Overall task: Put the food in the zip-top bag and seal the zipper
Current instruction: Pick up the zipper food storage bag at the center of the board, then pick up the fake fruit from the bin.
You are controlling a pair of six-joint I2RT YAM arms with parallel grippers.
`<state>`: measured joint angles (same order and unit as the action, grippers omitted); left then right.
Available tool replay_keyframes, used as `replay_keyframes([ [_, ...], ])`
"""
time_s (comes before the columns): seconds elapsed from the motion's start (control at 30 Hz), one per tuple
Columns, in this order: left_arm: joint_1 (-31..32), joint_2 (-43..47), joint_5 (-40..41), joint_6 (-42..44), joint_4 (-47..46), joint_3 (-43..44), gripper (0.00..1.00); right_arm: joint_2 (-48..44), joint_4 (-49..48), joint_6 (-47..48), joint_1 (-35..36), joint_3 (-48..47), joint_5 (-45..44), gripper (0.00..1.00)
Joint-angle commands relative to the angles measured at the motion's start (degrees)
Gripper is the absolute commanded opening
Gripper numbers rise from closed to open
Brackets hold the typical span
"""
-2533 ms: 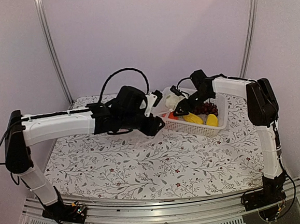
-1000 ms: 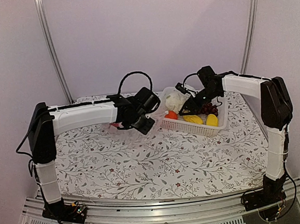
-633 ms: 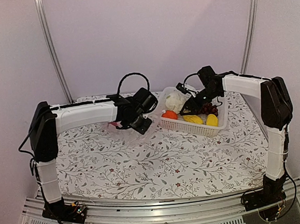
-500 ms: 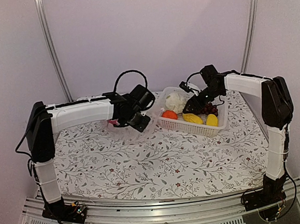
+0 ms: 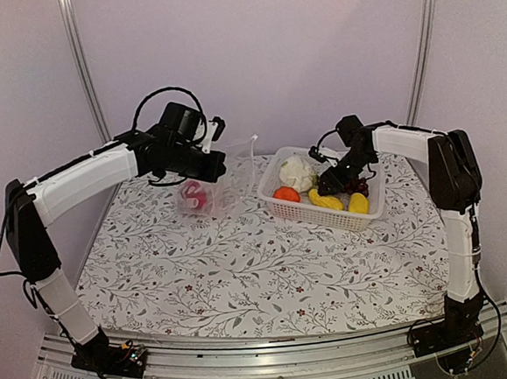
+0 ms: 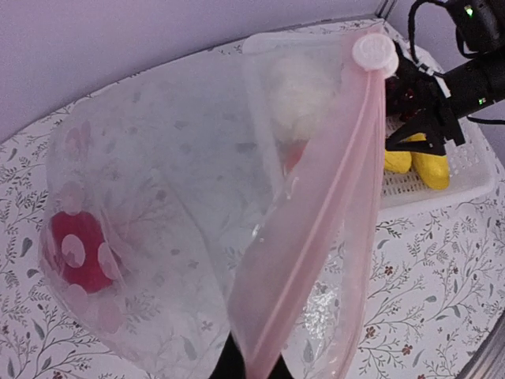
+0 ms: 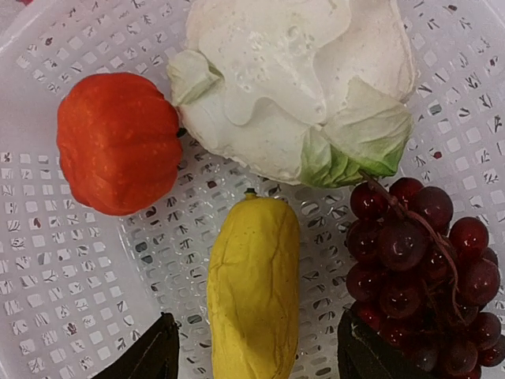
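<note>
Clear crinkly zip-top bag (image 6: 173, 197) is being held up near the bench's far edge, clamped in left gripper (image 6: 251, 365); right gripper (image 7: 254, 347) is hovering, fingers spread, over yellow toy food (image 7: 252, 284).

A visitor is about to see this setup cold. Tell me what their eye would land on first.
The clear crinkly plastic zip-top bag, held up by the left hand above the table just left of centre, with one red toy piece inside. Next, the white lattice plastic basket at far right, where the open right hand hovers astride a yellow oblong toy fruit, beside a white cauliflower, an orange ribbed fruit and dark purple grapes.
</note>
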<state>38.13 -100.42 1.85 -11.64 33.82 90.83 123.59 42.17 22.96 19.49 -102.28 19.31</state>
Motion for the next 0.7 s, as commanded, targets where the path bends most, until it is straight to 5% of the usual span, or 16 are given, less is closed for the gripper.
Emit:
replay_keyframes([
  [0.0,0.3,2.0,-6.3,-1.5,-6.1,-1.5,0.00,4.7,2.9,-0.1,0.1,-4.2,-4.3,0.68],
  [0.43,-1.5,4.9,-13.6,-2.4,-19.3,-12.9,0.00,11.1,4.8,0.1,2.4,-7.4,-6.0,0.64],
  [0.67,-1.9,5.8,-14.0,-2.5,-21.2,-15.6,0.00,4.1,3.9,-0.4,2.4,-5.5,-5.5,0.53],
])
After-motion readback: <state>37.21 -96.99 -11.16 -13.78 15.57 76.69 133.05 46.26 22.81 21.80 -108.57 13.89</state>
